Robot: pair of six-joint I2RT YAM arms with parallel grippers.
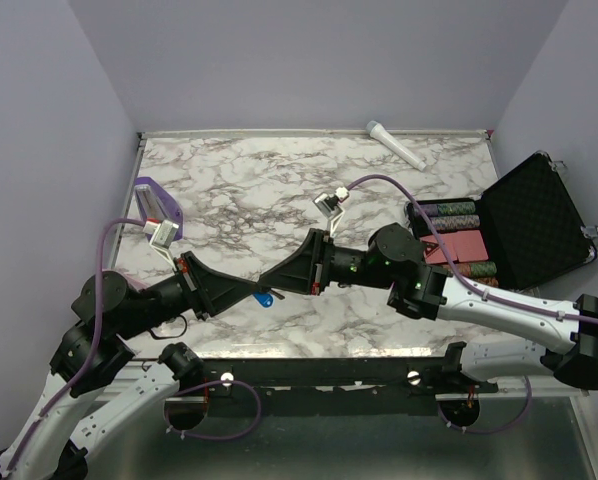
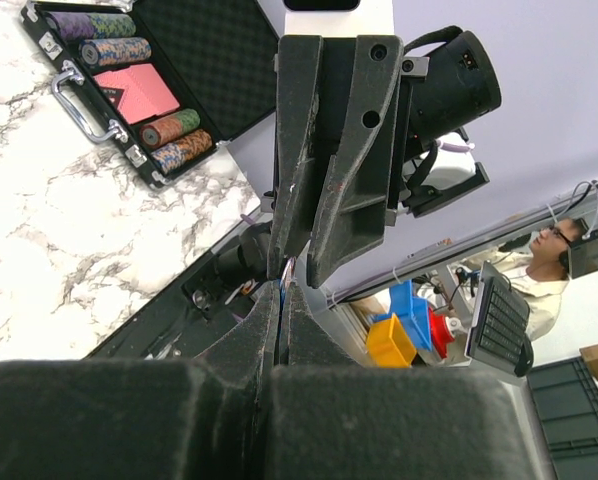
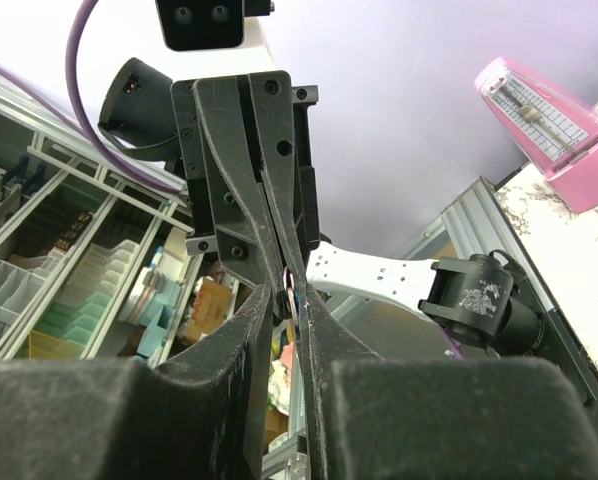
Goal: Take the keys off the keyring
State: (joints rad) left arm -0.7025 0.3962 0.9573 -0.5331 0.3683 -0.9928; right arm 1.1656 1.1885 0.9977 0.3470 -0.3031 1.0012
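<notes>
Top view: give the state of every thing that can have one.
Left gripper: shut, tip to tip with the right.
Right gripper: shut.
Tag: at the meeting tips; which gripper holds it is unclear.
Key: not visible.
Case: open.
Tube: lying flat.

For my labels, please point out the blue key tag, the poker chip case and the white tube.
blue key tag (image 1: 266, 299): top external view, on its blue body.
poker chip case (image 1: 535, 215): top external view, on the open lid's foam.
white tube (image 1: 397, 145): top external view, at mid-length.
</notes>
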